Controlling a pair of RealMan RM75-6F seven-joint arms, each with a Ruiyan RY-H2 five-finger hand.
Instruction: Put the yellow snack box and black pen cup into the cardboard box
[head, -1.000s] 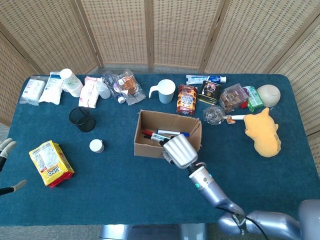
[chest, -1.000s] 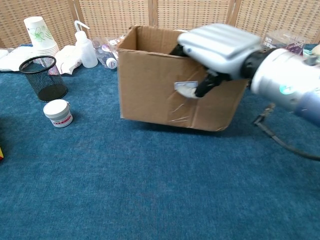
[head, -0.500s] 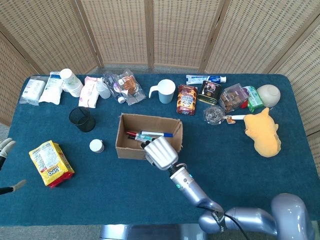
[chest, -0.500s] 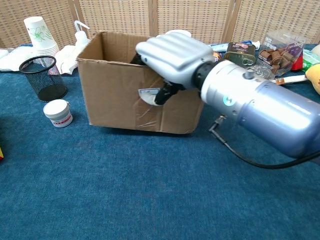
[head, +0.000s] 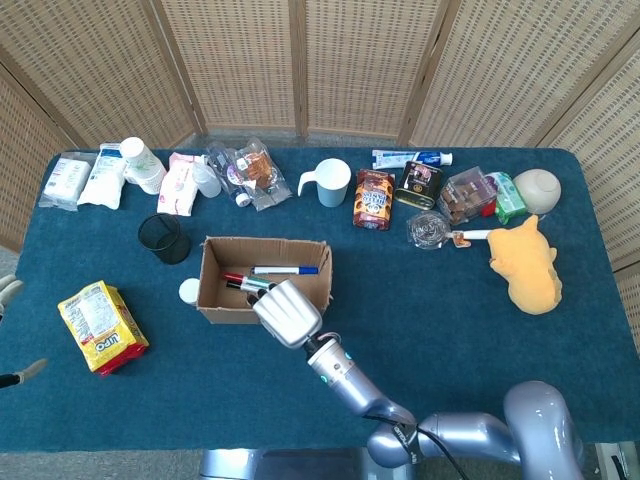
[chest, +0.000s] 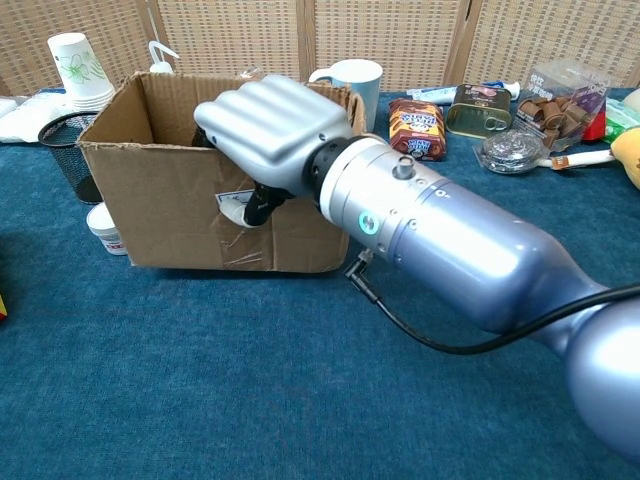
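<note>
The yellow snack box (head: 102, 327) is seen lying flat near the left edge of the blue desk (head: 450, 300), well apart from the cardboard box (head: 262, 280), while the black pen cup (head: 165, 239) stands upright just beside that box's far left corner. The box's near wall is gripped by the right hand (head: 288, 313), fingers hooked over the rim and thumb against the outside; markers (head: 262, 281) are noted inside. Only fingertips of the left hand (head: 8, 290) are visible at the left frame edge, spread apart, nothing held.

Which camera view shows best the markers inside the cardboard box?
The head view: it looks down into the cardboard box, so the markers show. In the chest view the box wall and robot hand hide them.
</note>
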